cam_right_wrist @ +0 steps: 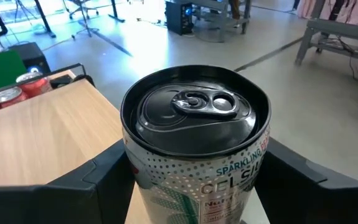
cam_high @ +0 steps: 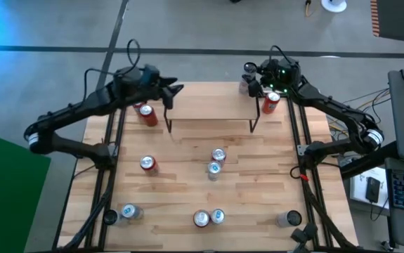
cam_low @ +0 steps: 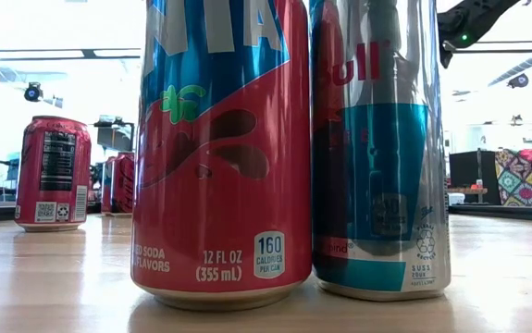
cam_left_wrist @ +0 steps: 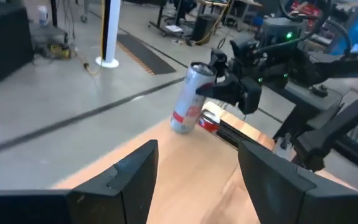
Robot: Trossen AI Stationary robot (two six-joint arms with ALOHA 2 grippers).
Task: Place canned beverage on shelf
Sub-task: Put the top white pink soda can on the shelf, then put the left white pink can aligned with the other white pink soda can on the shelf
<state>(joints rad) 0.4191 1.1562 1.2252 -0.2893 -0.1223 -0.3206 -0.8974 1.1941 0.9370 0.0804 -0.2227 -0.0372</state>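
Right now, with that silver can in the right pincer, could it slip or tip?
Possibly: the silver can looks smooth, so the right pincer might let it slide. It is tall and narrow but stands upright on the shelf, so it probably tips only if knocked.

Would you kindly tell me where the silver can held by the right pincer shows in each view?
High view: silver can by the shelf's right end, in the right pincer.
Low view: not in it.
Left wrist view: near the centre, gripped.
Right wrist view: fills the middle, lid up.
Shared landmark: the right pincer.

Bright backlit glare, blurred wrist view
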